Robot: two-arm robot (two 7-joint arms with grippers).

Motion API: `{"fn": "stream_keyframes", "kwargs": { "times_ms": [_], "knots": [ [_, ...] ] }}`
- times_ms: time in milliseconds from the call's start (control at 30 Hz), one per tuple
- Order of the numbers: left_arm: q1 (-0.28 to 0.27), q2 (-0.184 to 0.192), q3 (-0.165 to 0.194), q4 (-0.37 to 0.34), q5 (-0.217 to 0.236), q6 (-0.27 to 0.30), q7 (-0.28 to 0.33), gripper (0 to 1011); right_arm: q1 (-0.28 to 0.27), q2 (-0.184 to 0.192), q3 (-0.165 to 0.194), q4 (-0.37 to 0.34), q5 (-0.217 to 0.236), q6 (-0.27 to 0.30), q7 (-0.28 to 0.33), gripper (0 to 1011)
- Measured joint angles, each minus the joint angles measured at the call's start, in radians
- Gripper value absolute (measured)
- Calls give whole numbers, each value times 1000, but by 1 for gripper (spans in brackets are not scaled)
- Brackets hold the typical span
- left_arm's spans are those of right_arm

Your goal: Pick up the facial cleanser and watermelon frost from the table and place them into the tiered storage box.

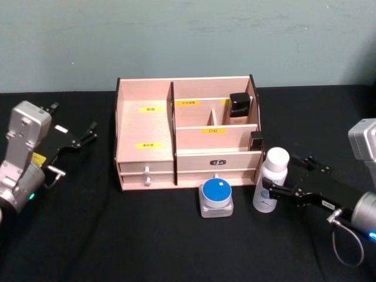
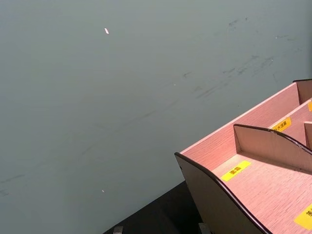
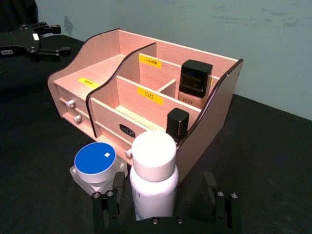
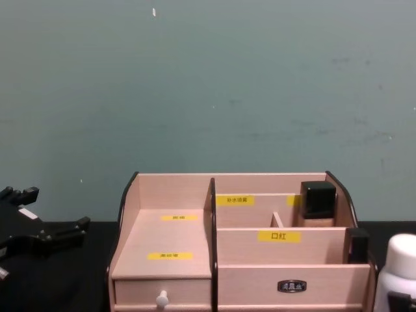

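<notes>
Black cloth on the table (image 1: 147, 241), teal wall (image 1: 176, 35) behind. Right gripper (image 3: 163, 192) is low at the table's right, jaws spread wide with the bottle (image 1: 271, 185) standing between them; one finger (image 3: 116, 195) is close beside the bottle body, the other is apart from it, so nothing is gripped yet. I take the bottle for the cleanser: white plastic, white cap, upright, just off the box's front right corner. It looks light and rigid but smooth and round, so it could slip or tip; best to close on the mid body below the cap, not on the cap. Jar (image 1: 216, 197) with a blue lid, likely the watermelon frost, sits just left of the bottle, close to the box front below the drawers; squat, stable, best taken across its sides. Box (image 1: 132, 126) stands mid table; its big left compartment has nothing in it, and the right side holds two dark-capped items (image 1: 239, 108). Left gripper (image 1: 91, 132) is idle at far left above the table, jaws apart, holding nothing.
</notes>
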Motion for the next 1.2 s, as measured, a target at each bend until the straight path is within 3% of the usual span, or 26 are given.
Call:
{"fn": "stream_keyframes", "kwargs": {
  "times_ms": [700, 1200],
  "knots": [
    [0, 0, 0, 0, 0, 0, 0, 1001, 49, -49, -17, 56, -41, -8, 25, 1000],
    [0, 0, 0, 0, 0, 0, 0, 1001, 50, -49, -16, 58, -44, -12, 25, 991]
  ]
}}
